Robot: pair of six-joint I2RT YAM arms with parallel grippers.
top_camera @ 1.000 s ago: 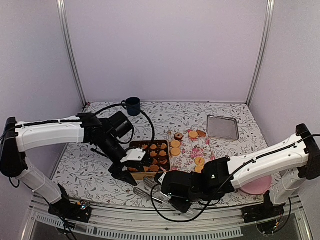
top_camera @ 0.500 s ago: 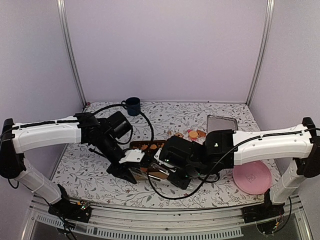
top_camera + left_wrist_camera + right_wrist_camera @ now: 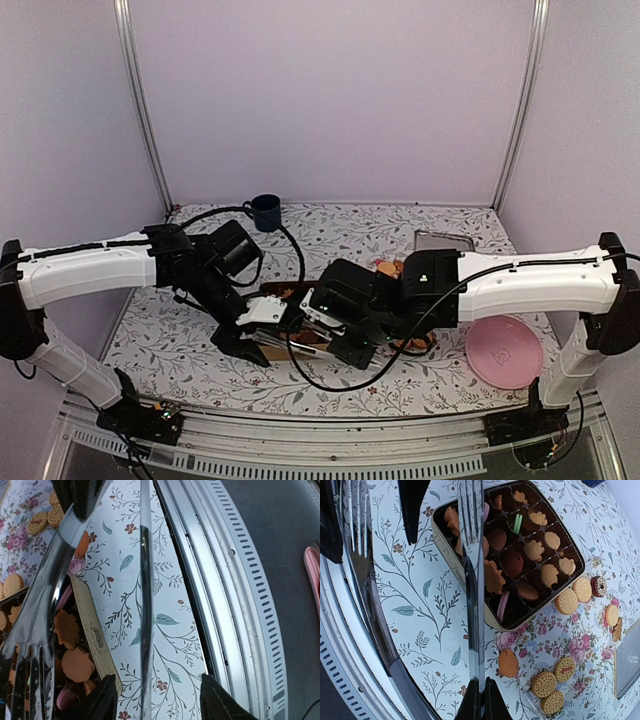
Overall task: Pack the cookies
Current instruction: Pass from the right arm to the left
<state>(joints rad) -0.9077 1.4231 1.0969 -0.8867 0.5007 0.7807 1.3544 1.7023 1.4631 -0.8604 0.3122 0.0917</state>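
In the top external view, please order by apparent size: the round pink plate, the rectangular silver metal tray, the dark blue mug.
1. Round pink plate.
2-3. Rectangular silver metal tray and dark blue mug: not ranked. The right arm hides most of the tray; its visible strip looks about mug-sized.

The cookies (image 3: 535,550), mostly golden, lie flat in the dark cups of the tin (image 3: 451,555); a pink and a green one seem to stand on edge. Round ones (image 3: 567,601) lie loose on the cloth (image 3: 420,610) to its right.
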